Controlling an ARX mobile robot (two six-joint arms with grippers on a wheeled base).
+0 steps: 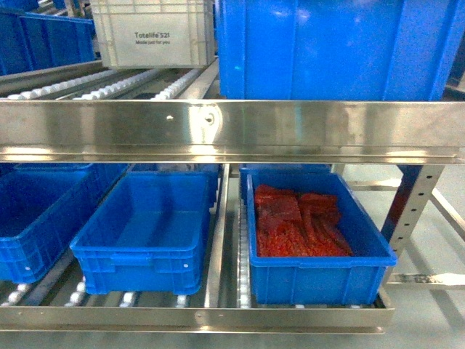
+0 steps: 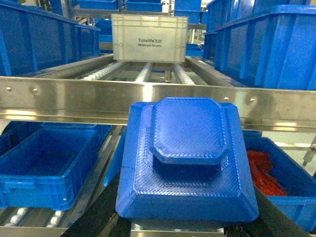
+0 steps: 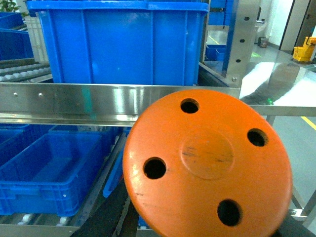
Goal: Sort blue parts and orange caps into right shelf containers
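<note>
A blue part [image 2: 187, 158], a square stepped block with a raised octagonal top, fills the left wrist view; my left gripper [image 2: 185, 223] is shut on it, with dark fingers [image 2: 96, 217] showing beneath its edges. A round orange cap [image 3: 207, 165] with several holes is held by my right gripper [image 3: 202, 226], whose fingers [image 3: 106, 217] are mostly hidden behind it. Neither gripper shows in the head view. On the lower shelf sit shallow blue containers: an empty one [image 1: 145, 225] in the middle and one [image 1: 320, 280] at the right holding red-orange pieces [image 1: 298, 222].
A steel shelf rail [image 1: 232, 131] crosses in front at mid height. Above it stand a deep blue bin [image 1: 334, 47] and a white crate [image 1: 152, 33] on rollers. Another blue bin [image 1: 36, 211] sits at lower left. A shelf upright [image 1: 414, 203] stands at the right.
</note>
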